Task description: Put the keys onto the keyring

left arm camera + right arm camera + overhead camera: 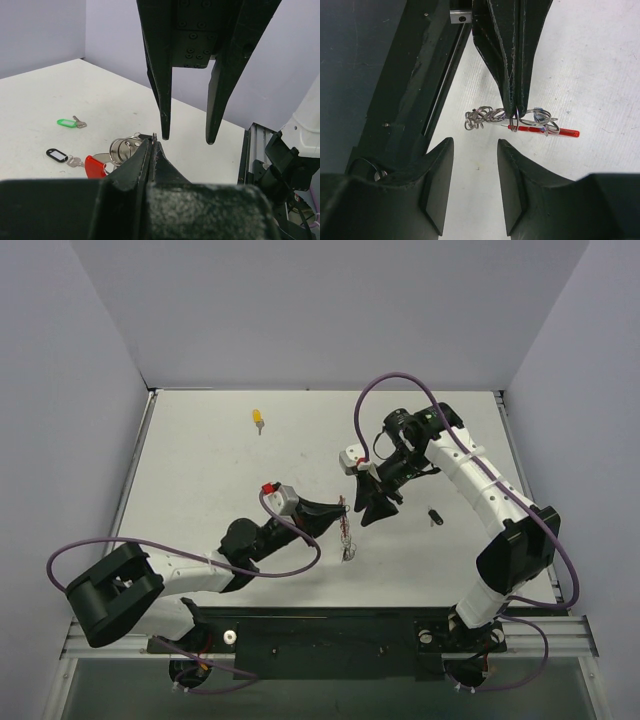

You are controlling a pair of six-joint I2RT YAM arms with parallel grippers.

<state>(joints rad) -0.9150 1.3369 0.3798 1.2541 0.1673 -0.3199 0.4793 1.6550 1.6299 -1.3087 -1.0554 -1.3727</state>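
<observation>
The keyring (pixel 490 116) is a bunch of silver rings with a red piece (pixel 555 132). My left gripper (pixel 516 107) is shut on one of its rings, and the bunch hangs in the air above the table. In the left wrist view the left gripper (pixel 153 141) pinches the thin wire of one of the rings (pixel 125 146). My right gripper (pixel 475 142) stands open just short of the keyring, with nothing between its fingers. Seen from above, the right gripper (pixel 372 510) faces the left gripper (pixel 343 508). A yellow key (pixel 258 420) lies far back left. A green key (pixel 69 122) lies beyond the keyring.
A small black key (pixel 434 516) lies on the table right of the grippers. A black-outlined key tag (pixel 56 155) lies near the red piece. The table's right rail (pixel 250 155) runs close behind the right arm.
</observation>
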